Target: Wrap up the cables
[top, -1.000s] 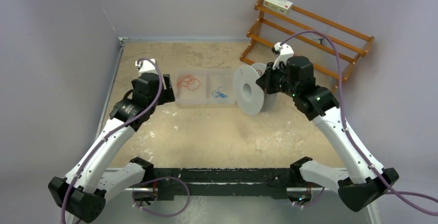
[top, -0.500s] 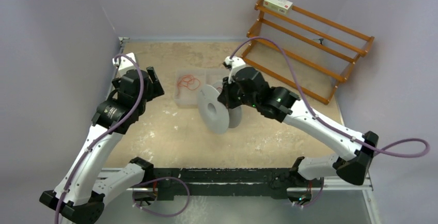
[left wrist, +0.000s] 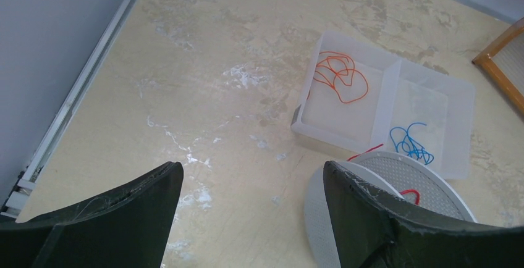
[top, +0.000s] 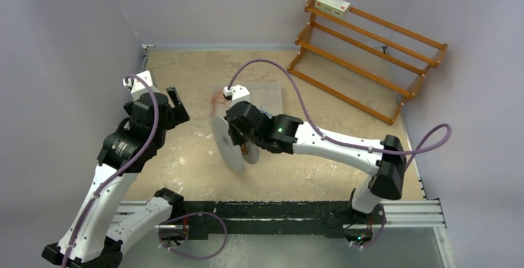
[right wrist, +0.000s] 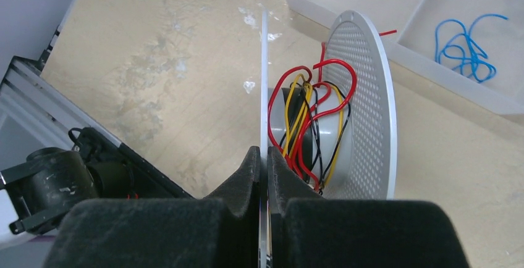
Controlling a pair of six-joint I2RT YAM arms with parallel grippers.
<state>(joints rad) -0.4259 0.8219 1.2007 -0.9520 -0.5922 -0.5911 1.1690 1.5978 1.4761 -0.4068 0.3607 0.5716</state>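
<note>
Right wrist alone reveals yellow cables (right wrist: pixel 299 108) on spool (right wrist: pixel 366 113).

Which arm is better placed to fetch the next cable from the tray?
Left. The left end effector is open and empty, facing the orange cable in the tray; the right end effector is shut on the spool.

Two arms are showing: left arm (top: pixel 102 194), right arm (top: pixel 337 146). One reel (right wrist: pixel 364 95) is showing two flanges and carrying wires (right wrist: pixel 303 126) in three colours. One tray (left wrist: pixel 327 138) is showing two compartments, holding one orange tangle (left wrist: pixel 340 79) (strands uncountable) and one blue cable (left wrist: pixel 411 143). One rack (top: pixel 395 27) is bearing one box (top: pixel 332 4).
</note>
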